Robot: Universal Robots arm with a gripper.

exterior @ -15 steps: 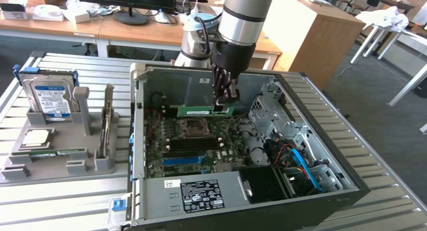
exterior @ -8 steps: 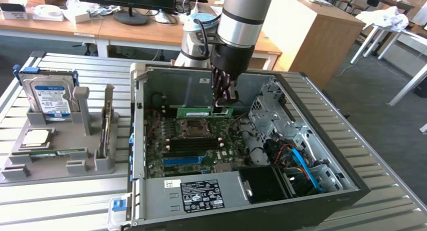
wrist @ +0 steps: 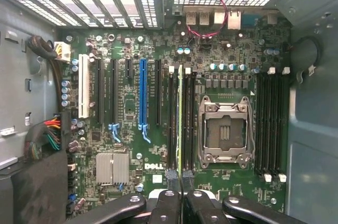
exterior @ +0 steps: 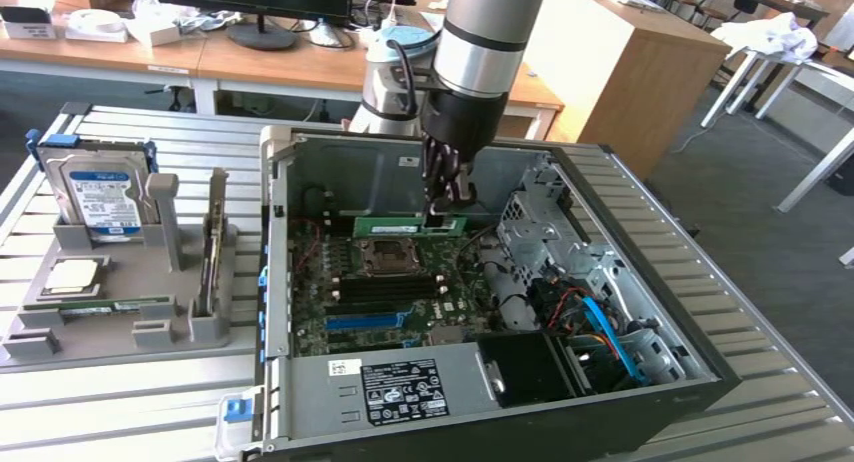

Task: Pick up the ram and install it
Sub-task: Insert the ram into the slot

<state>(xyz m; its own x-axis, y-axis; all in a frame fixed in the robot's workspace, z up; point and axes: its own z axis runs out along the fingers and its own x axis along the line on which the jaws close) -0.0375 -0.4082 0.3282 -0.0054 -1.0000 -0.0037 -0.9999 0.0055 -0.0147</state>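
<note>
The ram (exterior: 404, 225) is held by the gripper (exterior: 450, 207), whose fingers are closed on its upper edge, inside the open computer case (exterior: 387, 172). The stick is kept upright on its long edge, low above the motherboard (wrist: 132, 123) and just beside the CPU socket (wrist: 223, 129). In the wrist view it is seen edge-on (as a thin green line) and is lined up with the black memory slots (wrist: 189, 123) there; whether it is seated cannot be told. On the exterior view's left, a hard drive (exterior: 100, 197) is stood in a grey holder (exterior: 120, 332).
</note>
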